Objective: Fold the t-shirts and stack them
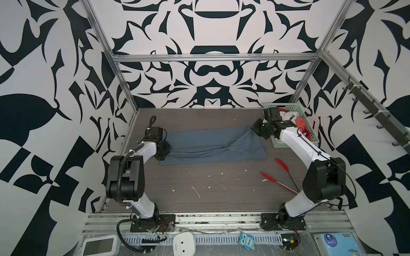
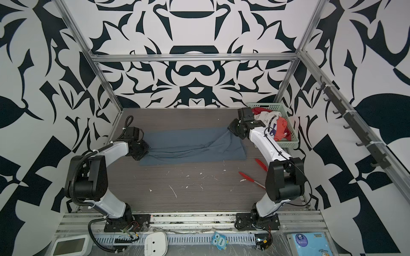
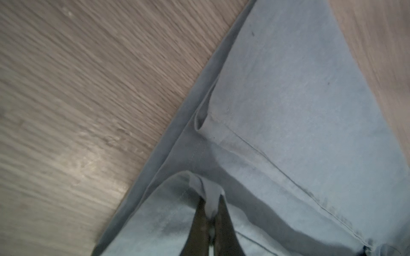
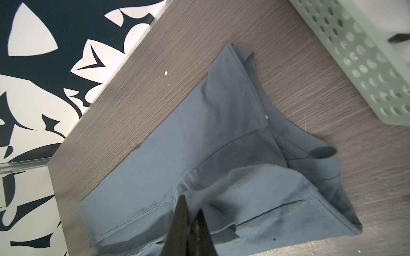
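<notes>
The left claw [image 3: 210,206] is clamped on the left end of the blue-grey t-shirt [image 1: 206,144], which lies part-folded on the counter [image 1: 210,190]. The right claw [image 4: 192,206] pinches the raised far-right corner, probably to carry a fold. White and red t-shirts [image 2: 281,130] fill the green basket [image 1: 288,144].

Legible: "One", on small blue owl-shaped tag [image 1: 248,241], well apart from right pincer [image 1: 251,129], toward the viewer. Print on blue rectangular card [image 1: 332,242]: too small to read.
</notes>
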Tool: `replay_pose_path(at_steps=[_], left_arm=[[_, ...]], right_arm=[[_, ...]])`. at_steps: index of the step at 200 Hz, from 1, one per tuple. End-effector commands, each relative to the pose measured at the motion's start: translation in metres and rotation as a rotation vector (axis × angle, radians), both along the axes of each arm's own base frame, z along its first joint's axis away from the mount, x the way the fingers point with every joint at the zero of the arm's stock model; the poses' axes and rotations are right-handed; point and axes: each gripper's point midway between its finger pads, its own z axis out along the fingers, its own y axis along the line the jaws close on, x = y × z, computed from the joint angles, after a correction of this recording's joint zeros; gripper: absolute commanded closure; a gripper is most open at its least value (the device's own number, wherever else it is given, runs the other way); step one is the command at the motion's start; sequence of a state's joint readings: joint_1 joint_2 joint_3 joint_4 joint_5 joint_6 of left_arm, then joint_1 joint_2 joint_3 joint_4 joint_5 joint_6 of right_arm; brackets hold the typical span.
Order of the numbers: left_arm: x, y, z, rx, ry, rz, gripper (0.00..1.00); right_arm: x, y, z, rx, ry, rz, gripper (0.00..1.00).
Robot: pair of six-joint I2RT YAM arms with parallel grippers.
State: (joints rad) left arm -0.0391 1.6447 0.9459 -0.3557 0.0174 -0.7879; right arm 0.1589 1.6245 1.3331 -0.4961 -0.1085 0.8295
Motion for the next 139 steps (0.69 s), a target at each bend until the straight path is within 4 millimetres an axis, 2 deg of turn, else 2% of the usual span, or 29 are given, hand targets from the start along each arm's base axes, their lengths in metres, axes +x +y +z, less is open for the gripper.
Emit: replay_pose_path(at_steps=[1, 71, 139], left_arm=[[0.001, 0.001, -0.001, -0.009, -0.002, 0.013, 1.0], [-0.001, 0.01, -0.008, 0.001, 0.011, 0.051, 1.0], [0.003, 0.017, -0.008, -0.005, 0.005, 0.083, 1.0]], right_arm=[[0.012, 0.003, 0.005, -0.006, -0.026, 0.017, 1.0], [0.033, 0.006, -0.007, -0.013, -0.007, 0.015, 1.0], [0.047, 0.005, -0.005, -0.008, -0.025, -0.004, 1.0]])
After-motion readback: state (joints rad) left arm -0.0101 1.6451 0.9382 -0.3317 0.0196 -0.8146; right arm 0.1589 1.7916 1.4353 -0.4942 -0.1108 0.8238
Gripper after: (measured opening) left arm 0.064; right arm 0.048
